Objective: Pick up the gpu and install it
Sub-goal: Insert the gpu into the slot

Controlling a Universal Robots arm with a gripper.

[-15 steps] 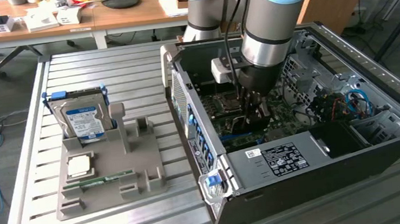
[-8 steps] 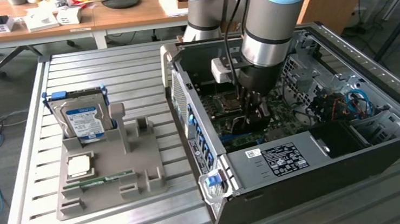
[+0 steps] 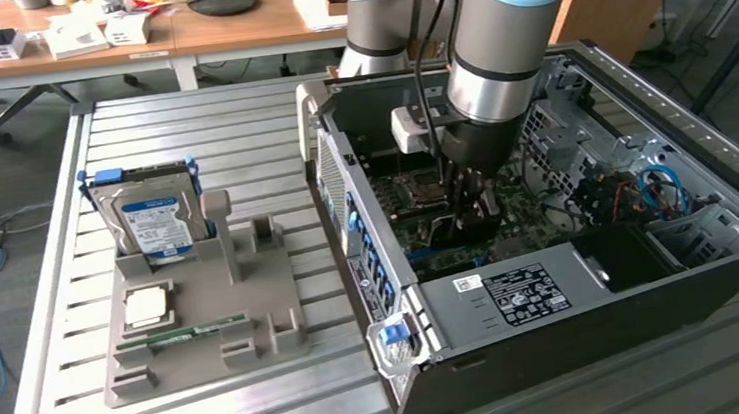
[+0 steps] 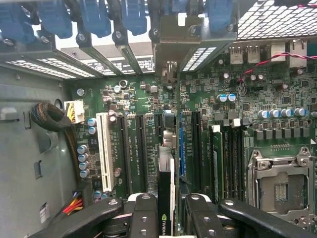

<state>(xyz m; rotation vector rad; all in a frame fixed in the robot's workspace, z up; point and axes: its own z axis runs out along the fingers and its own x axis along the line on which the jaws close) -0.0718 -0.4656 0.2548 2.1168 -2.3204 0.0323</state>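
Note:
My gripper (image 3: 466, 214) is lowered into the open computer case (image 3: 578, 294), just above the green motherboard (image 3: 432, 232). In the wrist view the gripper (image 4: 166, 218) is shut on the gpu (image 4: 165, 193), a thin dark card seen edge-on with a small green logo near the fingers (image 4: 143, 215). The card stands upright over the row of long expansion slots, beside the blue slot (image 4: 181, 148). Its pale metal end bracket (image 4: 171, 29) reaches the rear slot openings of the case. Whether its lower edge sits in a slot is hidden.
A grey fixture (image 3: 199, 317) on the slatted table holds a silver hard drive (image 3: 149, 211) with a blue-white label, a small green memory stick (image 3: 200, 332) and a square chip (image 3: 148, 307). Inside the case are a white slot (image 4: 105, 148), a processor socket (image 4: 282, 186) and cables (image 3: 656, 192).

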